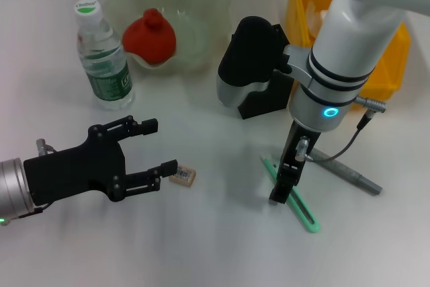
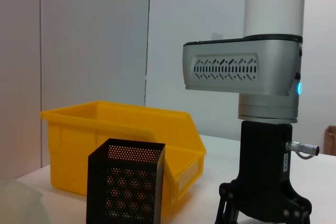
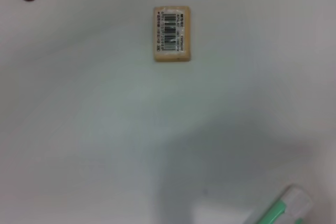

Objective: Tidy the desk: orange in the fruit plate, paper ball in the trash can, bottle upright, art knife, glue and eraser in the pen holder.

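You have the right gripper (image 1: pixel 281 191) low over the green art knife (image 1: pixel 293 196) at lower right of the head view; its fingers are parted. Judged step: picking up the knife. Centre on the handle and lift level, since the grey glue stick (image 1: pixel 349 173) lies crossed just beside it. The left gripper (image 1: pixel 151 147), fingers spread wide and empty, sits at lower left with the eraser (image 1: pixel 183 176) touching or just beside its lower fingertip. The bottle (image 1: pixel 103 56) stands upright at upper left. The pen holder (image 2: pixel 126 187) waits before the yellow bin (image 2: pixel 123 144).
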Controlling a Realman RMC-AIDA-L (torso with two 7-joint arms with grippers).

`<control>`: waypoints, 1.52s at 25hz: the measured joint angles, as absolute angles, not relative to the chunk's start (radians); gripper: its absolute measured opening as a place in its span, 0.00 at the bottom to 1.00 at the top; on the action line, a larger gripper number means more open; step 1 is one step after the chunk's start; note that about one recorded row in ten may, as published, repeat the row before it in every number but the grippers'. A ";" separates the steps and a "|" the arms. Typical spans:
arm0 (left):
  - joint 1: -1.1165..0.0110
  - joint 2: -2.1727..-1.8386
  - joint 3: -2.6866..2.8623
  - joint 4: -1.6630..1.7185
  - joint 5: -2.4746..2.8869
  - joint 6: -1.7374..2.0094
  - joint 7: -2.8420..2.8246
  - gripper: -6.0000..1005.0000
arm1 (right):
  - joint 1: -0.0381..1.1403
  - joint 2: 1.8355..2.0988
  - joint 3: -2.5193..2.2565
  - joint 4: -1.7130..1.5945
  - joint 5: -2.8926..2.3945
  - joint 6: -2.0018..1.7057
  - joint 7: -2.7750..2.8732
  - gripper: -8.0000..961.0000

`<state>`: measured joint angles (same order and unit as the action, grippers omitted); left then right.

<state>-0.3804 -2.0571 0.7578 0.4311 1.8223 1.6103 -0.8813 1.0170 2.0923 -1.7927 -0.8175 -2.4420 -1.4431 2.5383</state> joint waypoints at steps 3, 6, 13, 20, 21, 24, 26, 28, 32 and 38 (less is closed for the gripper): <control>-0.380 -2.057 0.758 0.431 1.822 1.610 -0.881 0.78 | 1.016 2.092 -1.793 -0.817 -2.442 -1.443 2.535 0.80; -0.380 -2.057 0.758 0.431 1.822 1.611 -0.880 0.78 | 1.015 2.092 -1.796 -0.817 -2.442 -1.443 2.532 0.79; -0.381 -2.057 0.756 0.431 1.822 1.611 -0.880 0.78 | 1.014 2.092 -1.802 -0.822 -2.442 -1.442 2.527 0.79; -0.382 -2.057 0.756 0.431 1.822 1.611 -0.880 0.78 | 1.014 2.092 -1.802 -0.823 -2.442 -1.441 2.527 0.79; -0.382 -2.057 0.755 0.432 1.822 1.611 -0.880 0.78 | 1.014 2.092 -1.802 -0.823 -2.442 -1.441 2.527 0.79; -0.382 -2.057 0.753 0.432 1.822 1.611 -0.880 0.78 | 1.014 2.092 -1.803 -0.824 -2.442 -1.441 2.526 0.79; -0.382 -2.057 0.753 0.433 1.822 1.611 -0.880 0.78 | 1.014 2.092 -1.803 -0.824 -2.442 -1.441 2.526 0.79; -0.382 -2.057 0.752 0.433 1.822 1.611 -0.880 0.78 | 1.014 2.092 -1.804 -0.824 -2.442 -1.440 2.526 0.79; -0.383 -2.057 0.749 0.434 1.822 1.611 -0.880 0.78 | 1.014 2.092 -1.805 -0.825 -2.442 -1.440 2.526 0.79; -0.383 -2.057 0.747 0.433 1.822 1.611 -0.880 0.78 | 1.014 2.092 -1.812 -0.828 -2.442 -1.440 2.526 0.79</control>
